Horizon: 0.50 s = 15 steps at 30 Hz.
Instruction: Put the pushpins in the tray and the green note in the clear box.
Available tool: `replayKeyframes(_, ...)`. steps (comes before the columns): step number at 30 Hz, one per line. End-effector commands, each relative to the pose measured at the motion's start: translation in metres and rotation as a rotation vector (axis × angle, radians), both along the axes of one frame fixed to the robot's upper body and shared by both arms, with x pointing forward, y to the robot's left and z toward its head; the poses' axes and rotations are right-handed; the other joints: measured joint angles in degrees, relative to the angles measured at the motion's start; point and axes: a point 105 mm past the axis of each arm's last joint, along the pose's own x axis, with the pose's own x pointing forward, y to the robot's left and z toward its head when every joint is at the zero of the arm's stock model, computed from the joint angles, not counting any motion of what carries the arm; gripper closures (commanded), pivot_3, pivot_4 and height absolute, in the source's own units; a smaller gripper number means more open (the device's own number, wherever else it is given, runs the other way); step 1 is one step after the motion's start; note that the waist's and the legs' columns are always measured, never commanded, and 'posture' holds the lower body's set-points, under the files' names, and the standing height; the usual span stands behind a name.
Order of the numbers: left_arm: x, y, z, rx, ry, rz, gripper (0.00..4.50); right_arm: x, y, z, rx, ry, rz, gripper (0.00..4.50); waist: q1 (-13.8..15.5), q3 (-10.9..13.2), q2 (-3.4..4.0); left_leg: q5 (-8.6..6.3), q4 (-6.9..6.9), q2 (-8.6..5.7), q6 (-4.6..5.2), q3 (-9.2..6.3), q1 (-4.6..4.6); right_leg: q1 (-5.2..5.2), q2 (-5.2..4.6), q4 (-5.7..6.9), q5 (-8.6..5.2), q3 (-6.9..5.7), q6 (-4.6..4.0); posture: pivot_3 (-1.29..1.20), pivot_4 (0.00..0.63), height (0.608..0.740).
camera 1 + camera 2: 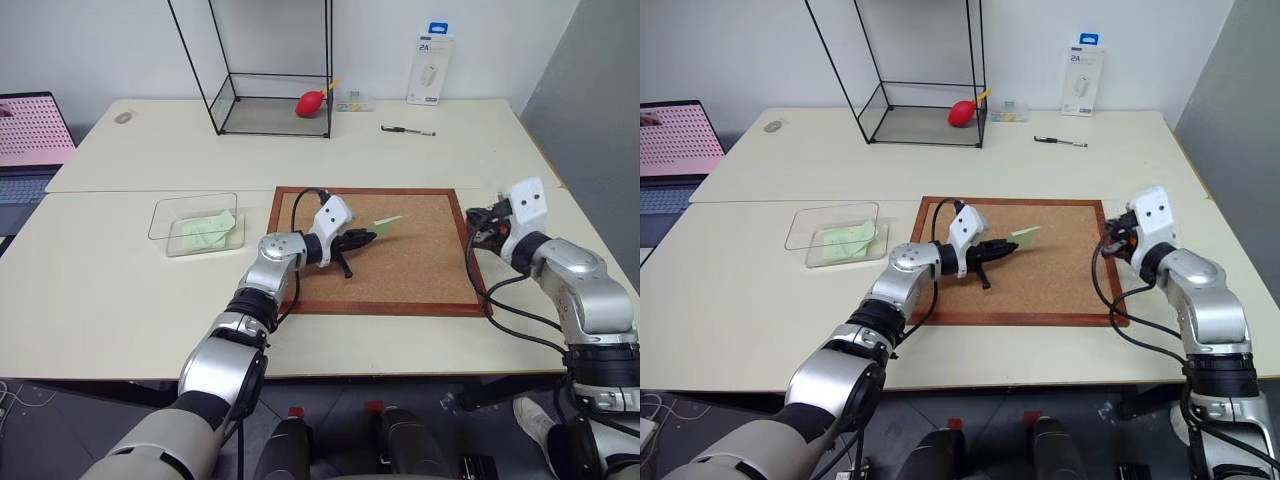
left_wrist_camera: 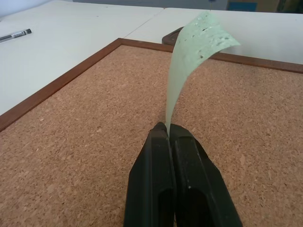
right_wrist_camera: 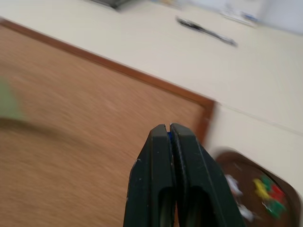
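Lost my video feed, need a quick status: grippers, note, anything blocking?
Left gripper shut on green note, lifted over corkboard. Right gripper shut, near tray. Clear box already holds green paper. Nothing blocking.

I see the corkboard (image 1: 395, 250) lying flat on the pale table (image 1: 120, 300) before me. Beyond its far edge stands a tall black-framed glass case (image 1: 270, 70) with a red bulb (image 1: 310, 103) inside. A pen (image 1: 407, 130) and a white packet (image 1: 431, 68) lie beyond its far right corner; a laptop (image 1: 30, 150) sits far off its left side.
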Motion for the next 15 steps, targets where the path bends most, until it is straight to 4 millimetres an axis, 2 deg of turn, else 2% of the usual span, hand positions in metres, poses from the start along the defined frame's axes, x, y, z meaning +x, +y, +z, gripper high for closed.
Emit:
replayKeyframes(1, 0.000, -0.001, 0.014, -0.001, -0.074, -0.009, 4.50, 0.008, -0.017, 0.000, -0.084, -0.040, -0.055, 4.50, -0.04, 0.00, 0.00, 0.00, 0.00, 0.00, 0.00, 0.00, 0.01, 0.00, 0.01, 0.00, 0.00, 0.00, 0.00, 0.00, 0.150, 0.740)
replayKeyframes(6, 0.000, 0.000, 0.015, 0.005, -0.080, -0.006, 4.50, 0.018, -0.030, -0.011, -0.114, -0.025, -0.104, 4.50, -0.07, 0.00, 0.00, 0.00, 0.01, 0.00, 0.00, 0.04, 0.01, 0.00, 0.00, 0.02, 0.00, 0.04, 0.00, 0.00, 0.150, 0.740)
replayKeyframes(15, -0.001, 0.001, 0.015, 0.012, -0.084, -0.007, 4.50, 0.026, -0.039, -0.018, -0.107, -0.023, -0.146, 2.48, -0.13, 0.00, 0.00, 0.00, 0.00, -0.01, 0.00, 0.07, 0.02, 0.00, 0.00, 0.01, 0.01, 0.08, 0.00, 0.00, 0.150, 0.740)
